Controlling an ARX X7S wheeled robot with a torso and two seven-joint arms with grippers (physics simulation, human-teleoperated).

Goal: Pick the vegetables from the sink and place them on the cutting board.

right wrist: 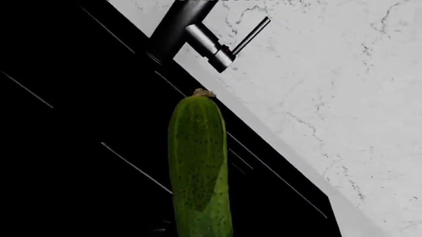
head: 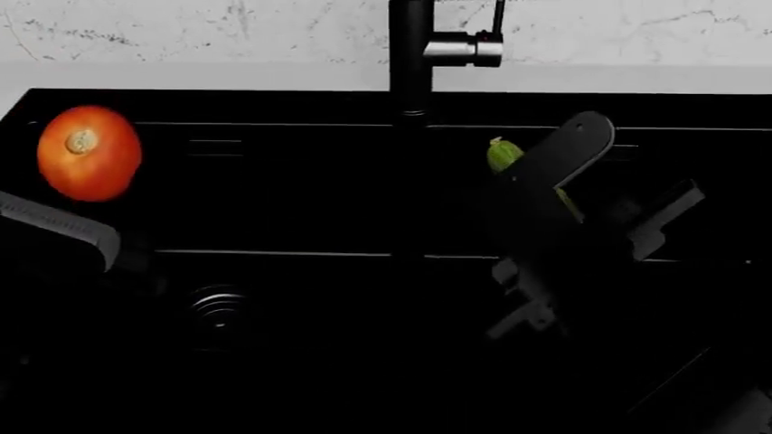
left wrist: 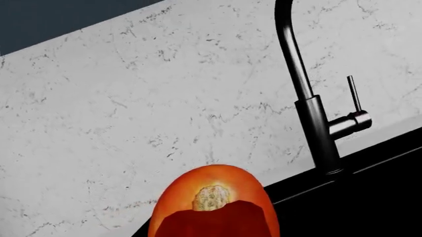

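The left gripper holds the tomato above the sink's left rear corner, stem scar showing; its fingers are hidden, so their spread is hard to tell. The right gripper is closed around the cucumber, whose stem tip points toward the sink's rear edge, right of the faucet. The black sink shows only its round drain near the front left. White veined marble rises behind the rear edge.
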